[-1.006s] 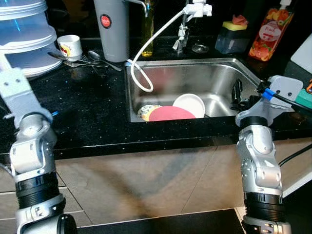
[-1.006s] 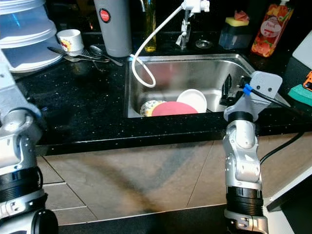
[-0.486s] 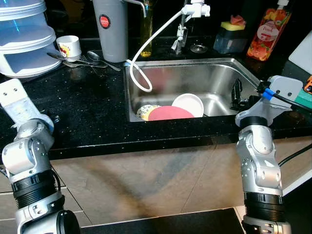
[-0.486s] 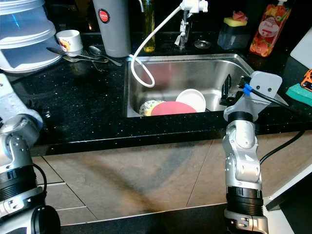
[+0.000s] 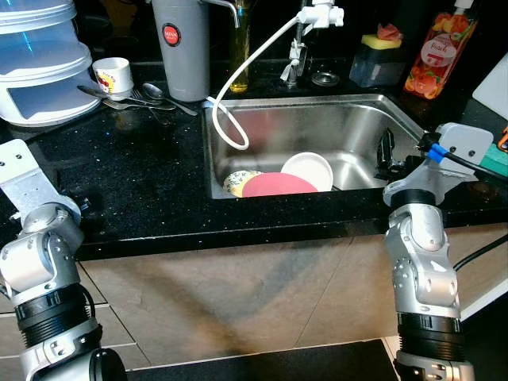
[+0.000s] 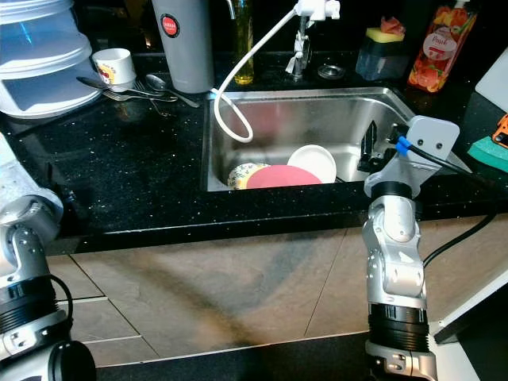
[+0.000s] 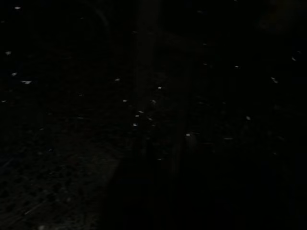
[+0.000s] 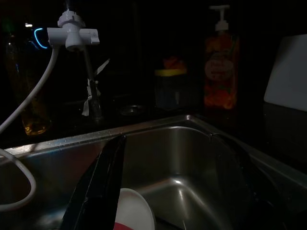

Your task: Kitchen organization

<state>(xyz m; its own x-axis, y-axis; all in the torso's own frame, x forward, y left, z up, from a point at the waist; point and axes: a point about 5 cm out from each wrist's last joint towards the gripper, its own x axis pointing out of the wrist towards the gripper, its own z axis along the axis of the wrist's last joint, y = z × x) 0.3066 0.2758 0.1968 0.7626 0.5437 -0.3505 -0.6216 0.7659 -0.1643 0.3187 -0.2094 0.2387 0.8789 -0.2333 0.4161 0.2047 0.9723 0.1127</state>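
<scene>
In the steel sink (image 5: 349,119) a red plate (image 5: 279,186) overlaps a white bowl (image 5: 308,170); right gripper (image 5: 386,155) hangs spread wide over the basin, empty

Two silver arms of rounded metal segments joined by ribbed black collars; the right arm (image 5: 421,262) ends in a pale grey wrist housing (image 5: 464,141) with a blue connector and black cable, long black fingers (image 8: 98,184) beyond; the left arm (image 5: 44,270) bears a flat white wrist plate

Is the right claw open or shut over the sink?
Open. The right claw has its two black fingers spread wide apart above the sink, with nothing between them.
</scene>
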